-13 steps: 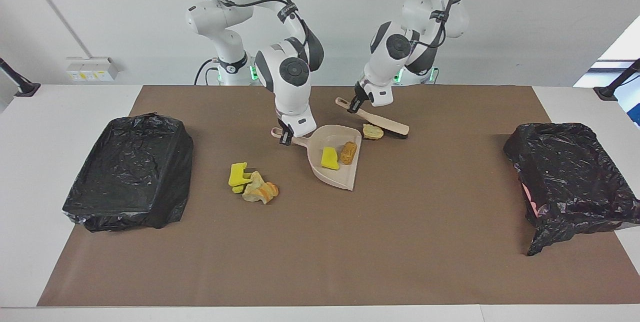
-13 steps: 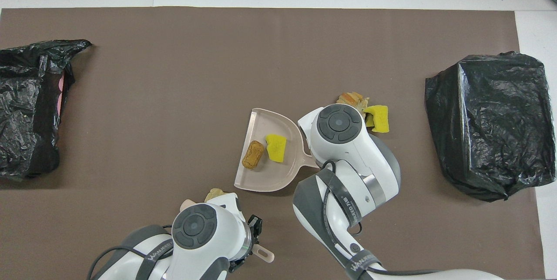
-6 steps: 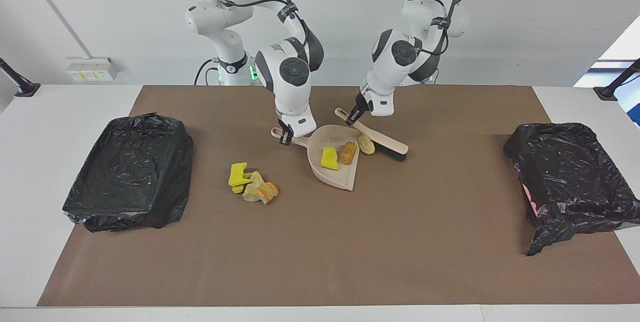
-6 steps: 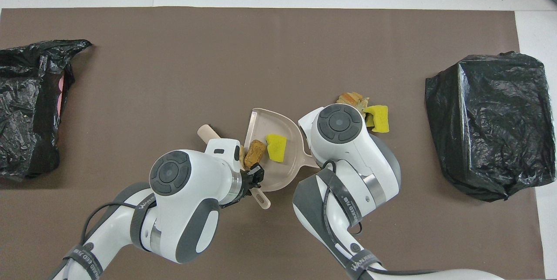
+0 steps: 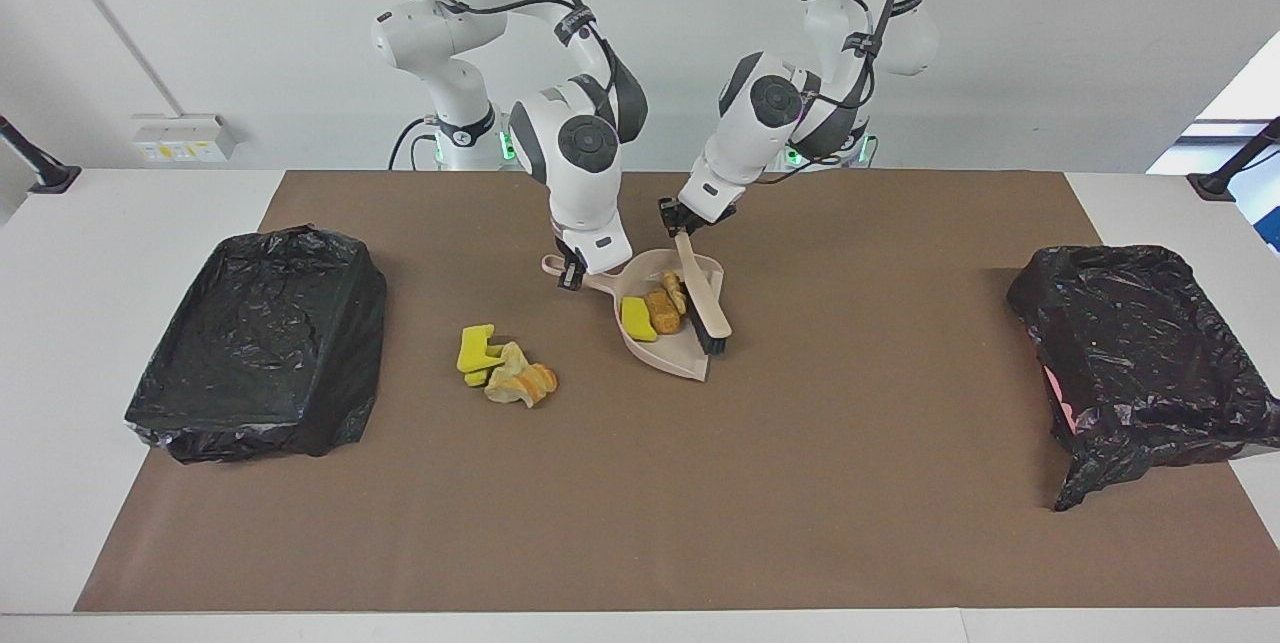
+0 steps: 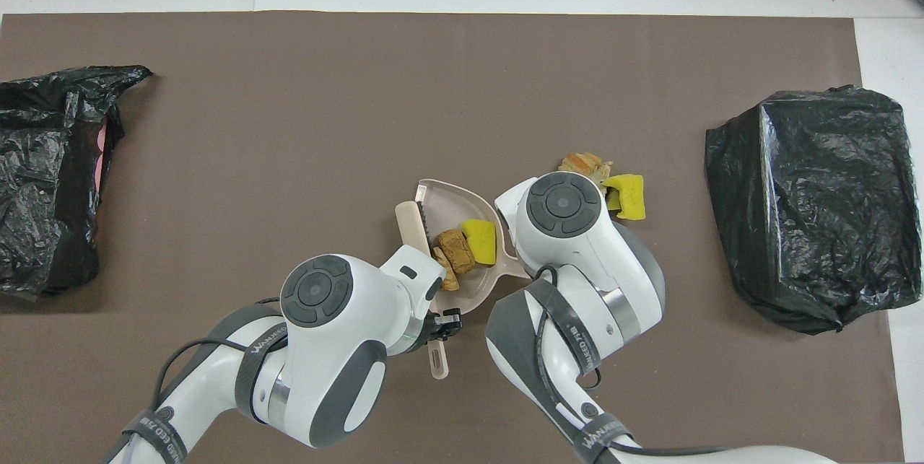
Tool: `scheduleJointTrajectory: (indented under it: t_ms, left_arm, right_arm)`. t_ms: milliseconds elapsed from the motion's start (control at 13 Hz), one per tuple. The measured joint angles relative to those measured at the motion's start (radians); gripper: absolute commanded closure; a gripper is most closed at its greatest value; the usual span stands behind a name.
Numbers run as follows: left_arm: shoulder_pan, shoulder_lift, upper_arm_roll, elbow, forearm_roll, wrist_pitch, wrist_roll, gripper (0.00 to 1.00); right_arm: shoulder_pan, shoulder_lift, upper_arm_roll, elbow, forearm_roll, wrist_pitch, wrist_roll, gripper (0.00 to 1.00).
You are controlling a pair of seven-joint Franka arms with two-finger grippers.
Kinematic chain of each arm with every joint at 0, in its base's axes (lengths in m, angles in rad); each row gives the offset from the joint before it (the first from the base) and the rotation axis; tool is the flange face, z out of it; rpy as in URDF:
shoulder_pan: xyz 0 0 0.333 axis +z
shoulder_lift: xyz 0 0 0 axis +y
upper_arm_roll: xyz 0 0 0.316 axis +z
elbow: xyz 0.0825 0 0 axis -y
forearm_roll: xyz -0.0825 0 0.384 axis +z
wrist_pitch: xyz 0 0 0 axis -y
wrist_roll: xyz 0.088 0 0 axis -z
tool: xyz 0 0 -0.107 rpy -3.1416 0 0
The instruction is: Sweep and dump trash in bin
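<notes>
Yellow sponge scrap point(image 5: 638, 319) lies in the dustpan point(image 5: 690, 363), long axis roughly parallel to its open lip

Beige plastic dustpan point(image 5: 690, 363) and brush point(image 5: 705, 303), yellow sponge chunks point(image 5: 478, 351), tan lumps point(image 5: 662, 308), glossy black bin bags point(image 5: 260, 343), brown mat point(image 5: 640, 483).

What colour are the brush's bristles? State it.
Black, under a beige back; the brush shows best in the facing view.

Bright even light, soft shadows, sharp focus, no glare
</notes>
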Motion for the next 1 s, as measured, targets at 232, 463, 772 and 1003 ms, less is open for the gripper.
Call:
scheduleJointTrajectory:
  t_ms: [232, 463, 772, 1003]
  left_arm:
    - [0.004, -0.003, 0.011, 0.032, 0.089, -0.139, 0.043, 1.00]
    - [0.006, -0.014, 0.012, 0.041, 0.201, -0.246, 0.042, 1.00]
    - [0.006, -0.027, 0.010, 0.042, 0.286, -0.314, 0.007, 1.00]
    - [0.003, -0.036, 0.003, 0.043, 0.343, -0.345, -0.052, 1.00]
  right_arm:
    - [0.000, 0.000, 0.000, 0.000, 0.000, 0.000, 0.000, 1.00]
    - [0.000, 0.000, 0.000, 0.000, 0.000, 0.000, 0.000, 1.00]
    - [0.000, 0.000, 0.000, 0.000, 0.000, 0.000, 0.000, 1.00]
    - [-0.001, 0.000, 0.000, 0.000, 0.000, 0.000, 0.000, 1.00]
